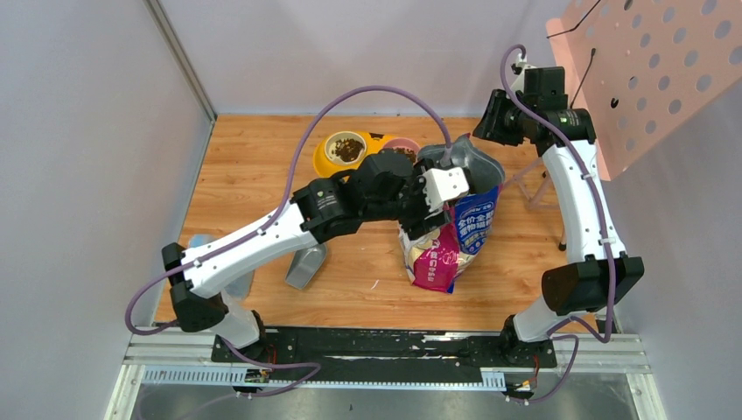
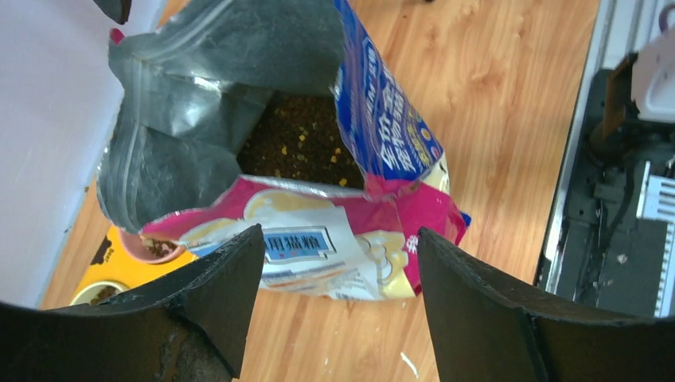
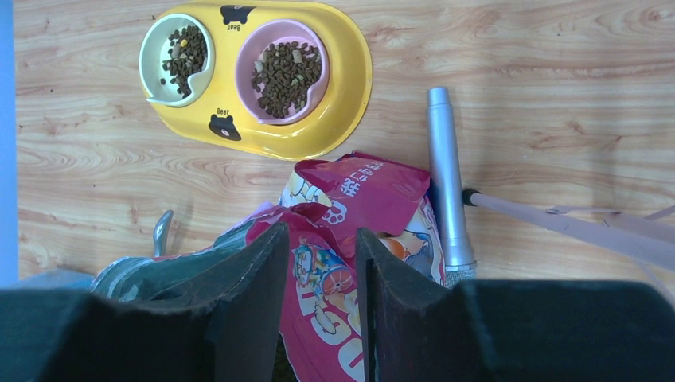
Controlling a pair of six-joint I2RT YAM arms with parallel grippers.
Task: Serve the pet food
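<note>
Two bowls (image 3: 322, 76) hold pet food (image 3: 282, 76); one bag (image 3: 358, 195) open. Left claw (image 2: 338, 233) wide, empty; right claw (image 3: 321, 231) narrowly parted, empty.

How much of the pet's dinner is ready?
The white bowl and pink bowl both hold pet food, so serving looks done. The left gripper hangs open by the bag, holding nothing. The bag gapes open; perhaps only tidying is left.

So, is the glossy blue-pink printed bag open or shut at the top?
Open. The mouth of the glossy blue-pink printed bag gapes wide, its grey lining spread, and dark brown kibble shows inside.
</note>
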